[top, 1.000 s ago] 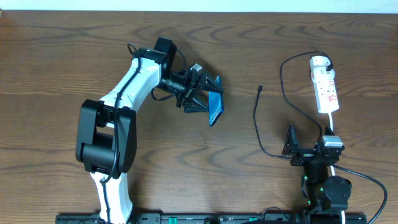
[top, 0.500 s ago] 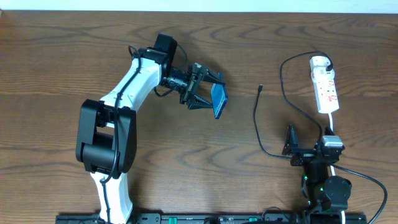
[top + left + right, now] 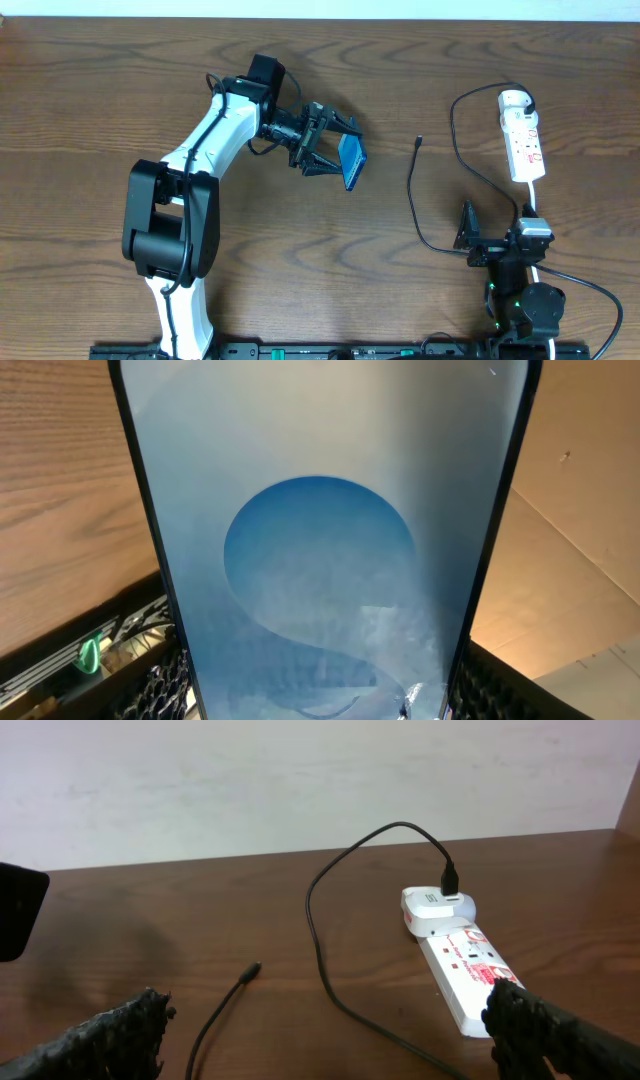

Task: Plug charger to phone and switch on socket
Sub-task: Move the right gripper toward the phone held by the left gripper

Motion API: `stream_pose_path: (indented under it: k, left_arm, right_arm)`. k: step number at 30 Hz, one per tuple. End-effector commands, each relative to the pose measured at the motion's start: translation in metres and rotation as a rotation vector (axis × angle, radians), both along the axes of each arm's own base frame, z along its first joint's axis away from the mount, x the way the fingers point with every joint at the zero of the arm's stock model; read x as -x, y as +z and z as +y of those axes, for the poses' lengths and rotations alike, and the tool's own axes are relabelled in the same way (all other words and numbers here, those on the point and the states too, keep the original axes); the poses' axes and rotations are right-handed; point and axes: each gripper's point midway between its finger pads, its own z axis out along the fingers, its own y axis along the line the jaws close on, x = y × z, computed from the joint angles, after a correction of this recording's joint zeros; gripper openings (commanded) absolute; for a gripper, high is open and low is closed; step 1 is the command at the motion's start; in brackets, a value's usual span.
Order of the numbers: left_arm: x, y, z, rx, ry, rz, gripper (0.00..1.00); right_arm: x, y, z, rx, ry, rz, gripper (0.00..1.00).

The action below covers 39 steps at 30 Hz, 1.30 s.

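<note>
My left gripper (image 3: 338, 151) is shut on the phone (image 3: 351, 161) and holds it on edge above the table, just right of centre. The phone's blue screen fills the left wrist view (image 3: 320, 550) between the two fingers. The charger cable (image 3: 412, 190) lies on the table to the right, its connector tip (image 3: 418, 141) pointing up; its plug (image 3: 525, 100) sits in the socket. The socket (image 3: 522, 135) is a white strip at the far right. In the right wrist view the tip (image 3: 250, 971), cable and socket (image 3: 455, 955) show ahead. My right gripper (image 3: 468, 238) is open and empty, near the table's front right.
The socket's white cord (image 3: 536, 200) runs down toward my right arm's base (image 3: 525, 300). My left arm (image 3: 215, 135) reaches across the left half of the wooden table (image 3: 100, 110). A pale wall (image 3: 300, 780) stands behind the table.
My left gripper lifted and turned the phone slightly up and right between one second and half a second ago; since then it has held still. The right arm has not moved.
</note>
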Motion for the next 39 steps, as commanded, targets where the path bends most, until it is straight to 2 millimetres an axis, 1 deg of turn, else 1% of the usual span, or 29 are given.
stream_pose_path:
  k: [1, 4, 7, 16, 20, 21, 22, 23, 26, 29, 30, 32, 33, 34, 36, 37, 39]
  left_arm:
    - [0.002, 0.024, -0.002, 0.065, -0.006, -0.016, 0.68]
    - [0.002, 0.024, -0.002, 0.065, -0.006, -0.016, 0.68]
    - [0.003, 0.029, -0.002, 0.089, -0.011, -0.009, 0.68]
    - [0.003, 0.028, -0.002, 0.09, -0.013, -0.018, 0.69]
    - [0.002, 0.023, -0.001, 0.058, -0.008, -0.03, 0.68]
    - [0.002, 0.022, -0.001, 0.056, -0.007, -0.031, 0.68]
    - [0.002, 0.022, -0.001, 0.056, -0.007, -0.031, 0.68]
    - [0.002, 0.022, -0.001, 0.056, -0.007, -0.03, 0.68]
    - [0.002, 0.022, -0.001, 0.056, -0.007, -0.03, 0.68]
    - [0.002, 0.022, -0.001, 0.056, -0.007, -0.03, 0.68]
    - [0.002, 0.022, -0.001, 0.056, -0.007, -0.031, 0.69]
    - [0.001, 0.022, -0.001, 0.058, -0.008, -0.039, 0.69]
    - [0.0, 0.023, -0.002, 0.061, -0.008, -0.05, 0.69]
    - [0.0, 0.023, -0.002, 0.061, -0.008, -0.049, 0.68]
    - [0.0, 0.023, -0.002, 0.061, -0.008, -0.049, 0.69]
    - [0.0, 0.023, -0.002, 0.06, -0.008, -0.049, 0.68]
    - [0.0, 0.023, -0.002, 0.06, -0.008, -0.049, 0.68]
  right_arm:
    - [0.0, 0.0, 0.003, 0.012, 0.017, -0.001, 0.99]
    - [0.0, 0.0, 0.003, 0.012, 0.017, -0.001, 0.99]
    - [0.0, 0.0, 0.003, 0.012, 0.017, -0.001, 0.99]
    - [0.0, 0.0, 0.003, 0.012, 0.017, -0.001, 0.99]
    - [0.0, 0.0, 0.007, 0.009, 0.038, -0.003, 0.99]
    - [0.001, 0.001, 0.011, -0.044, 0.061, -0.003, 0.99]
    - [0.001, 0.001, 0.017, -0.163, 0.082, 0.002, 0.99]
    - [0.001, 0.001, 0.019, -0.326, 0.084, 0.012, 0.99]
    - [0.002, 0.003, 0.022, -0.641, 0.077, 0.033, 0.99]
    - [0.001, 0.006, 0.017, -0.749, 0.045, 0.017, 0.99]
    - [0.001, 0.006, 0.021, -0.783, 0.067, 0.028, 0.99]
    - [0.003, 0.006, 0.033, -0.678, 0.143, 0.045, 0.99]
    - [0.006, 0.005, 0.043, -0.572, 0.205, 0.055, 0.99]
    - [0.007, 0.005, 0.046, -0.538, 0.229, 0.06, 0.99]
    - [0.007, 0.017, 0.045, -0.533, 0.219, 0.057, 0.99]
    - [0.009, 0.027, 0.042, -0.488, 0.198, 0.074, 0.99]
    - [0.01, 0.036, 0.036, -0.44, 0.157, 0.119, 0.99]
